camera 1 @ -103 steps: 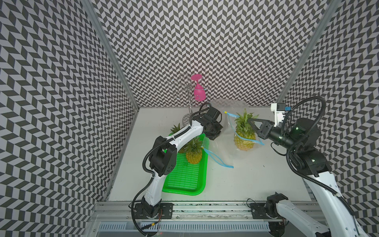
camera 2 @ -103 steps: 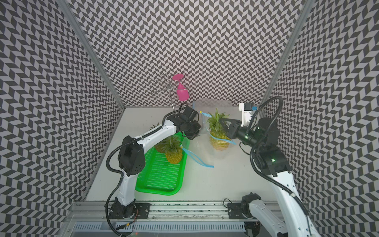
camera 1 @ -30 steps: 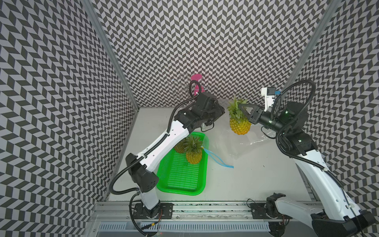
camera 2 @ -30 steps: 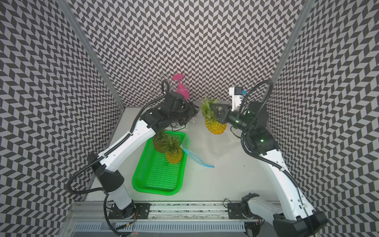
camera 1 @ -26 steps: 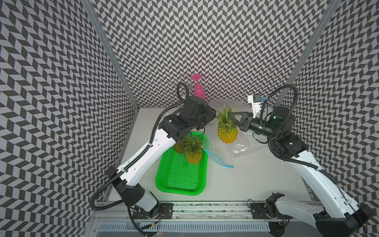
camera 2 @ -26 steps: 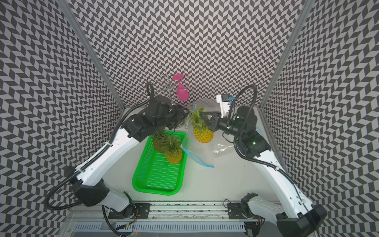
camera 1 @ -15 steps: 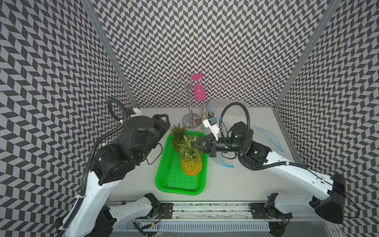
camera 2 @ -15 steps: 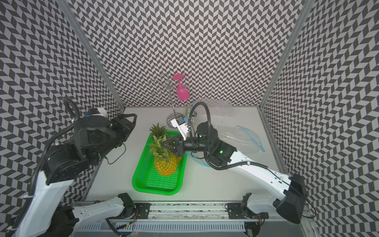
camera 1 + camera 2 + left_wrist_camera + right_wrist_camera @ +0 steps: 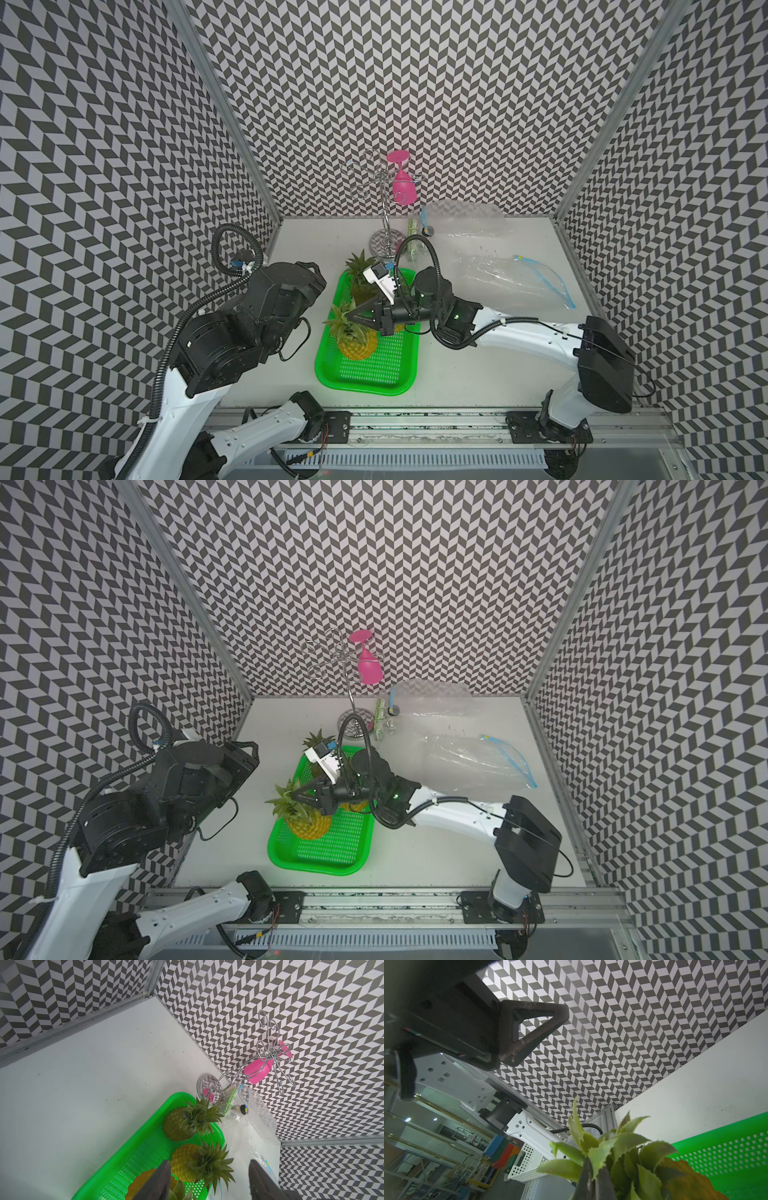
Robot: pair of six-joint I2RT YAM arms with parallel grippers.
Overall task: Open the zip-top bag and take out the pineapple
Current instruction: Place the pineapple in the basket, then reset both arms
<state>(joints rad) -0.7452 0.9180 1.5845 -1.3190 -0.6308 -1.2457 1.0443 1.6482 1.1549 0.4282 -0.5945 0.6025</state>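
The pineapple (image 9: pixel 356 347) stands upright over the left half of the green tray (image 9: pixel 365 380), out of the bag. My right gripper (image 9: pixel 360 319) is shut on its leafy crown (image 9: pixel 623 1147); the right wrist view shows the jaws pinched together on a leaf. The empty zip-top bag (image 9: pixel 513 282) lies flat at the right, its blue zip edge open. My left gripper (image 9: pixel 208 1164) is open and holds nothing. It hangs high at the left of the tray (image 9: pixel 324 856), clear of the pineapple (image 9: pixel 311 823) and the right gripper (image 9: pixel 308 798).
Two more pineapples (image 9: pixel 177 1126) (image 9: pixel 187 1160) lie at the tray's far end. A chrome glass rack (image 9: pixel 386 241) with a pink glass (image 9: pixel 404 191) stands at the back. A second clear bag (image 9: pixel 461 216) leans on the back wall beside it.
The right gripper carried the pineapple from above the bag down into the tray, lately shifting it leftward. The left arm swung away from the bag to the left and up.
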